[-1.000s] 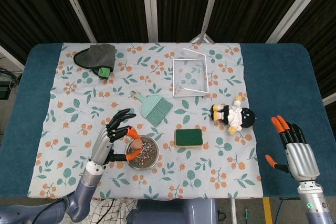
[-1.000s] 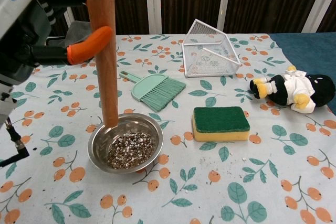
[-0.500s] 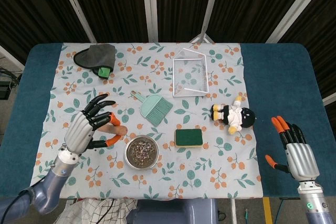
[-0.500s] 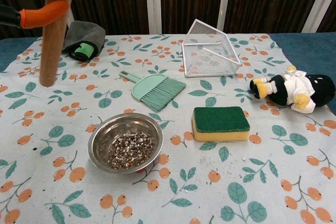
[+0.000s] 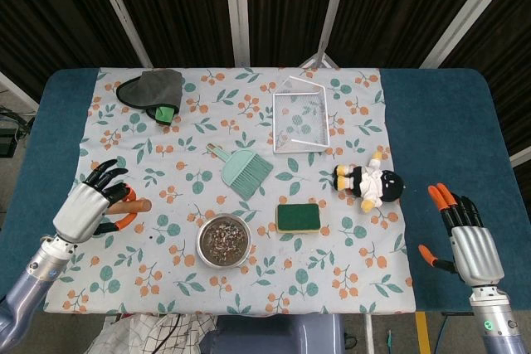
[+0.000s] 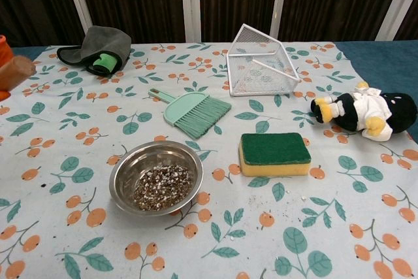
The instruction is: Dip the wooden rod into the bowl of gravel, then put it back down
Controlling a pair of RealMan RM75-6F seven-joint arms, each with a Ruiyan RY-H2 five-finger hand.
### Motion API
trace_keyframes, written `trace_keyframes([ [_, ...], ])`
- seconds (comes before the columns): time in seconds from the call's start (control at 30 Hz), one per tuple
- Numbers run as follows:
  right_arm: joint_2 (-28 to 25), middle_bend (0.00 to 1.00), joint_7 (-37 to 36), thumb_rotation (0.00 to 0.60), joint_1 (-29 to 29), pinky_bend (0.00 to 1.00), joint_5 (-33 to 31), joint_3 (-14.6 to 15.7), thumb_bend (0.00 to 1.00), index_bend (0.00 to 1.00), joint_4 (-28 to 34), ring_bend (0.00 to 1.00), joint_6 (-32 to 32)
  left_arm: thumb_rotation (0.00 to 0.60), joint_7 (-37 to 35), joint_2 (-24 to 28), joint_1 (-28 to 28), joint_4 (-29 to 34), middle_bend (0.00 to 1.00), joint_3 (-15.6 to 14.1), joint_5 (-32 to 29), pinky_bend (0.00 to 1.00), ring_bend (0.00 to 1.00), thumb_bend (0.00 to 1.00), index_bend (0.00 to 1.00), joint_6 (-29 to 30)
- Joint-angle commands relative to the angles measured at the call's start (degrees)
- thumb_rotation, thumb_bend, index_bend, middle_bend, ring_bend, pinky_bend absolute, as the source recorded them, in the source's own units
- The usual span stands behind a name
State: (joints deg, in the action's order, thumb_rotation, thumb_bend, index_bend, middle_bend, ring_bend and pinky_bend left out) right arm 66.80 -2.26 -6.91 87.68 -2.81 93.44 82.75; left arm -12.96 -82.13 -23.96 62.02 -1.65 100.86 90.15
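My left hand (image 5: 87, 209) hovers over the left edge of the patterned cloth and grips the wooden rod (image 5: 135, 205), whose end pokes out to the right of the fingers. In the chest view only the rod's tip (image 6: 16, 72) shows at the far left edge. The steel bowl of gravel (image 5: 223, 240) (image 6: 156, 177) sits well to the right of that hand, apart from it. At the front right, off the cloth, my right hand (image 5: 466, 238) is held with fingers spread and holds nothing.
A teal dustpan brush (image 5: 241, 171), a green-and-yellow sponge (image 5: 298, 218), a plush toy (image 5: 369, 182), a white wire basket (image 5: 299, 113) and a grey cloth with a green item (image 5: 153, 93) lie on the floral tablecloth (image 5: 340, 263). Blue table (image 5: 448, 130) borders it.
My left hand has carried the rod out of the bowl and leftward to the cloth's left edge, tilting it from upright toward lying. The right hand stayed put.
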Motion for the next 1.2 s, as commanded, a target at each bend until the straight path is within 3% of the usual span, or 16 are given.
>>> trace_keyframes([
  [0.03, 0.0, 0.0, 0.1, 0.6, 0.1, 0.0, 0.0, 0.0, 0.27, 0.0, 0.0, 0.0, 0.1, 0.6, 1.3, -1.5, 0.5, -2.4, 0.71, -1.0, -0.5, 0.15, 0.23, 0.67, 0.65, -1.7],
  [0.53, 0.0, 0.0, -0.2, 0.6, 0.2, 0.0, 0.1, 0.1, 0.27, 0.0, -0.1, 0.0, 0.2, 0.6, 4.3, -6.6, 1.2, -8.0, 0.67, -5.1, 1.8, 0.14, 0.23, 0.66, 0.61, -5.6],
  [0.67, -0.1, 0.0, -0.2, 0.6, 0.1, 0.0, 0.2, 0.0, 0.27, 0.0, -0.1, 0.0, 0.1, 0.6, 4.1, -7.2, 1.9, -7.4, 0.61, -6.2, 1.5, 0.13, 0.23, 0.6, 0.58, -6.8],
  [0.9, -0.1, 0.0, -0.2, 0.6, 0.1, 0.0, 0.2, 0.1, 0.27, 0.0, -0.1, 0.0, 0.2, 0.6, 4.6, -6.9, 2.4, -5.9, 0.41, -6.1, 0.5, 0.11, 0.17, 0.44, 0.44, -7.8],
  [1.2, -0.1, 0.0, -0.3, 0.6, 0.2, 0.0, 0.3, 0.1, 0.27, 0.0, -0.1, 0.0, 0.2, 0.6, 5.2, -5.6, 3.0, -2.4, 0.32, -5.7, -0.9, 0.09, 0.13, 0.37, 0.34, -8.5],
])
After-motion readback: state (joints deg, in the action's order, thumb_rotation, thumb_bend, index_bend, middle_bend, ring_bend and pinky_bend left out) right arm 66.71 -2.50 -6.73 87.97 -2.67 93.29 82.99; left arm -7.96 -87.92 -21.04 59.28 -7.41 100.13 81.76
